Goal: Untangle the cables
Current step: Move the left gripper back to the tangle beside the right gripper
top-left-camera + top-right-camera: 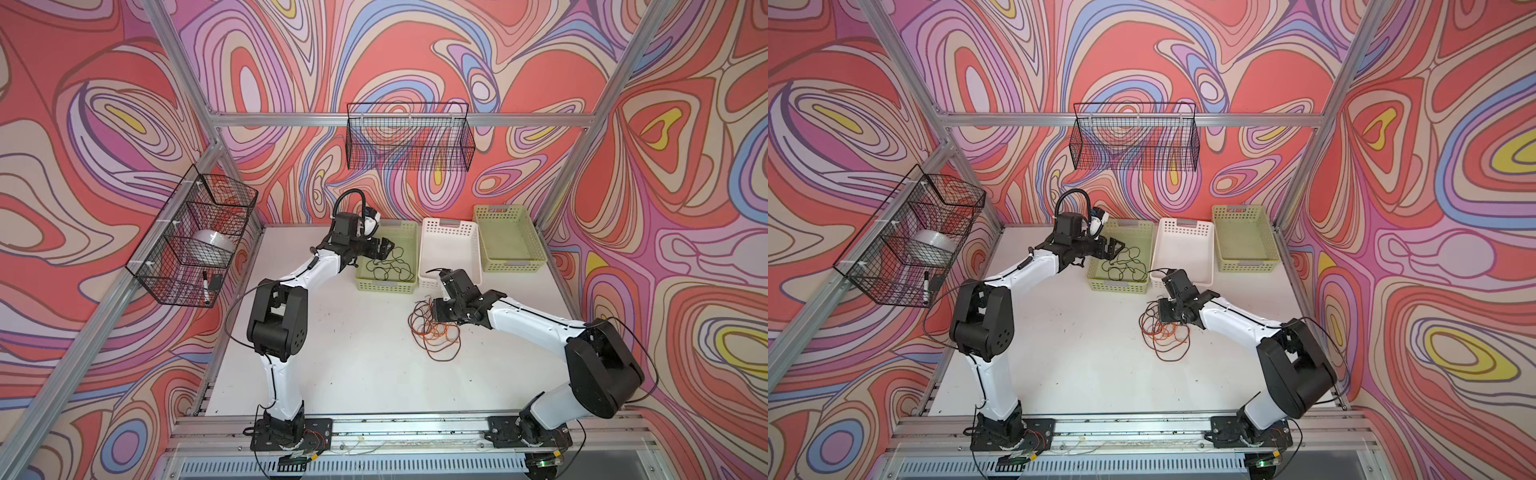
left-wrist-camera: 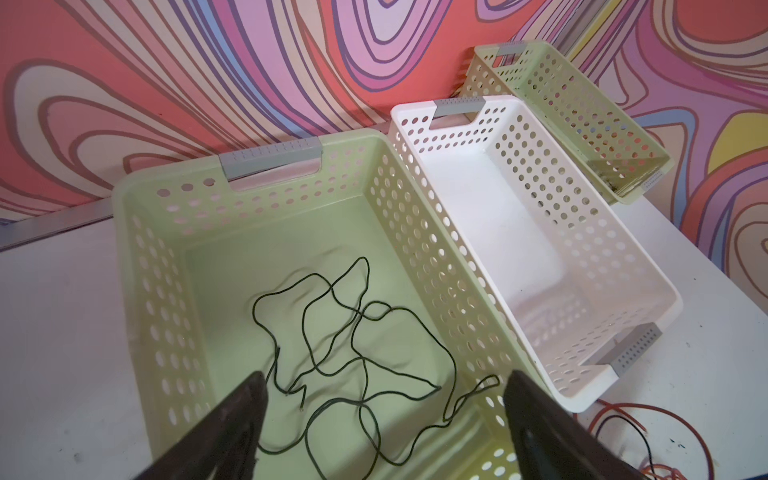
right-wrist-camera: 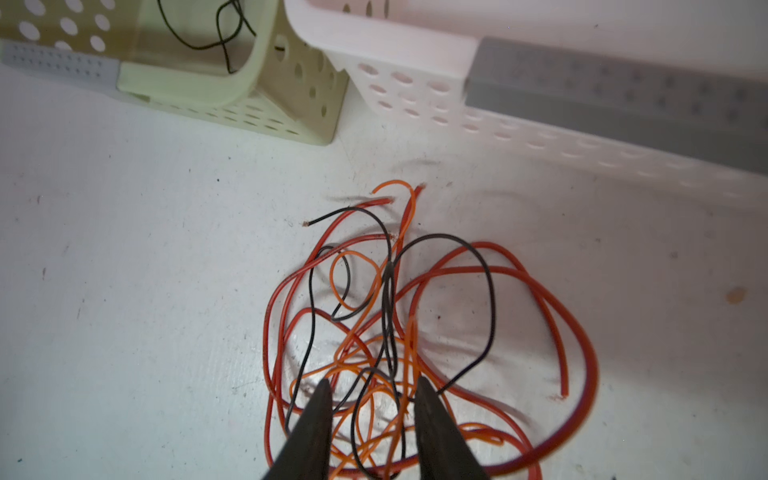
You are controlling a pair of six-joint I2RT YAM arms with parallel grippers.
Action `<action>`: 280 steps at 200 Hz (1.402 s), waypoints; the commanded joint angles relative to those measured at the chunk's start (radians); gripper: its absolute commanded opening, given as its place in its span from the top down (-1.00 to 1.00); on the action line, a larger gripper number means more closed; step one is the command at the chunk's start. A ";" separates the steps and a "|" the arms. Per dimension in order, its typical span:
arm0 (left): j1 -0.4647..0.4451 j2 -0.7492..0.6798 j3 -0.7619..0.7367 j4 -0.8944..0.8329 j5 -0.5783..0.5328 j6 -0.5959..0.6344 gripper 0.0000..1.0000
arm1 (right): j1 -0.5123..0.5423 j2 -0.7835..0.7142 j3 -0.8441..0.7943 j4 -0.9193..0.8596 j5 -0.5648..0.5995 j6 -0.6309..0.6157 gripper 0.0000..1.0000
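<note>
Cables [image 1: 436,345] are judged light, limp and springy, each far thinner than a finger, so they are likely to slip from a loose pinch and drag their neighbours along; best taken one strand at a time, close to a free end. In both top views they lie in two lots: a tangle [image 1: 430,328] of orange, red-brown and black strands on the white counter [image 1: 353,374], just in front of the white basket [image 1: 451,226], and one dark green cable [image 1: 388,270] loose in the green basket [image 1: 386,287]. The left pincer [image 1: 384,248] hangs over that basket, and the right pincer [image 1: 437,311] sits low over the tangle. Left wrist view: the left pincer [image 2: 386,376] is spread wide, holding and touching nothing, with the dark green cable [image 2: 361,316] on the basket floor beneath. Right wrist view: the right pincer [image 3: 374,382] stands partly open with a narrow gap, straddling several strands of the tangle [image 3: 395,332]. No strand is visibly pinched. A red-brown free end [image 3: 563,392] lies clear at the edge of the tangle and looks the easiest hold.
</note>
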 commanded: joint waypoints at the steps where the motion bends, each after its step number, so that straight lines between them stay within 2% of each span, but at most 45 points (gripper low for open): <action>1: 0.002 -0.116 -0.036 0.063 -0.023 0.039 -0.97 | 0.008 0.028 0.033 -0.016 -0.058 -0.060 0.48; 24: -0.003 -0.194 -0.104 0.062 -0.034 0.063 -0.95 | 0.028 0.034 0.028 -0.012 -0.122 -0.117 0.60; 54: -0.009 -0.308 -0.229 0.079 -0.038 0.021 -0.93 | 0.061 0.021 0.005 0.014 -0.213 -0.154 0.70; 90: -0.039 -0.417 -0.345 0.059 -0.043 0.050 -0.87 | 0.089 -0.071 -0.041 0.039 -0.286 -0.190 0.71; 100: -0.054 -0.435 -0.372 0.049 -0.043 0.054 -0.84 | 0.087 -0.090 -0.050 0.015 -0.258 -0.198 0.67; 114: -0.084 -0.452 -0.403 0.041 -0.046 0.068 -0.80 | 0.087 -0.111 -0.046 -0.033 -0.183 -0.203 0.42; 133: -0.127 -0.459 -0.439 0.050 -0.052 0.074 -0.73 | 0.080 -0.166 -0.047 -0.022 -0.068 -0.175 0.27; 156: -0.164 -0.457 -0.470 0.082 -0.046 0.044 -0.62 | 0.071 -0.214 -0.041 0.025 0.020 -0.107 0.21; 179: -0.215 -0.455 -0.497 0.107 -0.026 0.047 -0.57 | 0.068 -0.177 0.002 -0.008 0.082 -0.048 0.21; 239: -0.352 -0.392 -0.503 0.098 0.017 0.031 -0.47 | 0.033 -0.156 0.004 -0.049 0.158 -0.001 0.26; 258: -0.371 -0.372 -0.513 0.104 0.019 0.015 -0.43 | 0.019 -0.167 -0.009 -0.048 0.117 0.003 0.28; 280: -0.371 -0.371 -0.549 0.156 -0.012 -0.007 -0.41 | 0.019 -0.145 -0.008 -0.045 0.003 -0.013 0.29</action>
